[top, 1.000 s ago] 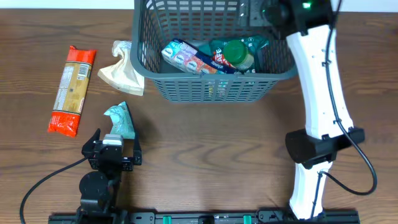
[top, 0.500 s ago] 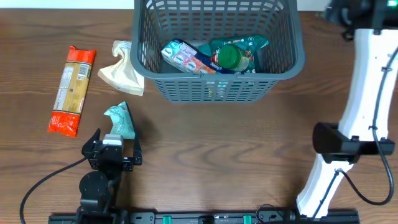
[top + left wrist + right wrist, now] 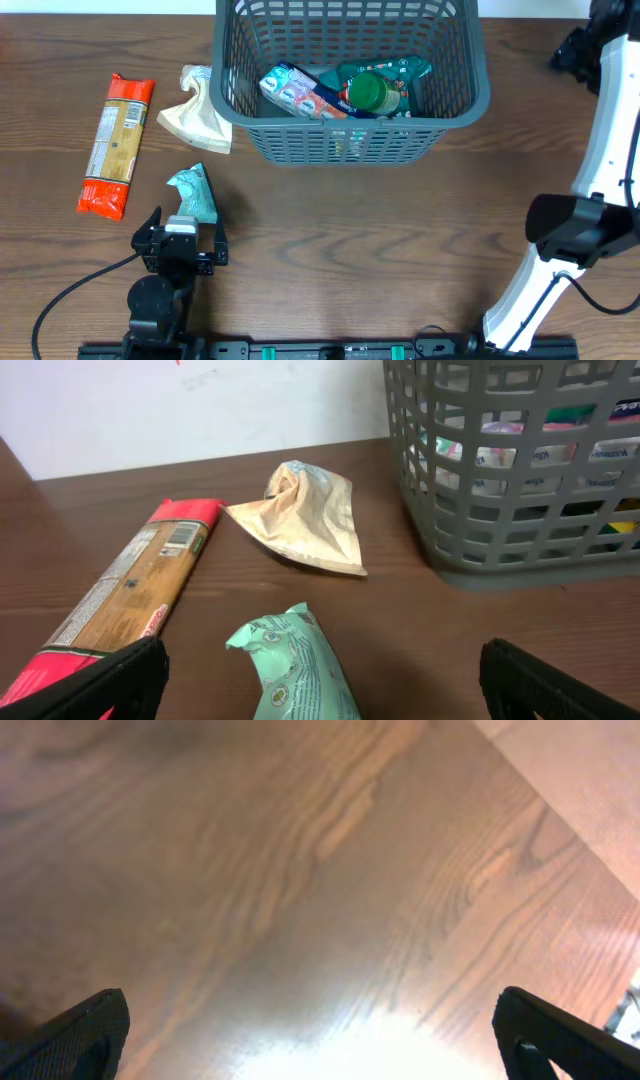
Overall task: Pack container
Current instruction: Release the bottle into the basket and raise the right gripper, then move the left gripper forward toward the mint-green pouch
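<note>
Grey lattice plastic basket (image 3: 340, 146) part-filled; left gripper (image 3: 325, 678), agape, empty, faces crumpled teal packet (image 3: 192, 193) left of basket: likely next grasp; right gripper (image 3: 315, 1025) agape, empty

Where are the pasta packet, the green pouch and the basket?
pasta packet (image 3: 118, 145), overhead view, middle of the wrapper.
green pouch (image 3: 300, 670), left wrist view, printed front.
basket (image 3: 340, 142), overhead view, front wall.

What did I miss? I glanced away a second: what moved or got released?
The right arm swung from over the container's far right corner out to the right; the right gripper hangs open above the table. Nothing visibly grasped or released. The left gripper, open, the red packet, beige pouch, green packet and the container's other contents stayed put; its green-lidded jar rolled slightly.
</note>
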You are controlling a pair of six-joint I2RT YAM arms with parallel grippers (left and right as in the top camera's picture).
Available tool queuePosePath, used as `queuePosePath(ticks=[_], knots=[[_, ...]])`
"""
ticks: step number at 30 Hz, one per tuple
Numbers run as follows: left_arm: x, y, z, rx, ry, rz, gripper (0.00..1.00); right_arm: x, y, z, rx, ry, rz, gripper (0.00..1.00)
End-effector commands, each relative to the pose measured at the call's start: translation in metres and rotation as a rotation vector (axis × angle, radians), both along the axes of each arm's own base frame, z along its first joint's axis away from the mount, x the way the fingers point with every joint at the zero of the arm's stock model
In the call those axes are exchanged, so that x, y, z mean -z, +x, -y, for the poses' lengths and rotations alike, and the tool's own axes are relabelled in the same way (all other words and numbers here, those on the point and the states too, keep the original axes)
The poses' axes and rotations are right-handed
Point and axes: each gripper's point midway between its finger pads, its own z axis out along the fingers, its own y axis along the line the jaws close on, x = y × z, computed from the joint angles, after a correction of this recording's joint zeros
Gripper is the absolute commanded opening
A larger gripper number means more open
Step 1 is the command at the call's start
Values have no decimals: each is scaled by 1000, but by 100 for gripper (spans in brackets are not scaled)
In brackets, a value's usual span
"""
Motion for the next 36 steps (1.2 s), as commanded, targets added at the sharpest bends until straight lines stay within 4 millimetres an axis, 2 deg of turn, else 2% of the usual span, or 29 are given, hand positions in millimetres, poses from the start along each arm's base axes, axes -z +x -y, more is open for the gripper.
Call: queuePosePath(ticks=[1,28,31,34,36], knots=[[12,0,-2,-9,10,-26,99,2,-5,6,26,4,-6,99],[12,0,-2,-9,11,-24,99,7,-4,3,20,14,-13,99],[3,2,2,13,9,11,99,7,-4,3,20,14,-13,99],[-7,1,17,96,-29,37,99,7,-4,3,20,14,-13,99],[-11,0,15,71,-92,30,99,7,-4,3,20,14,-13,99]])
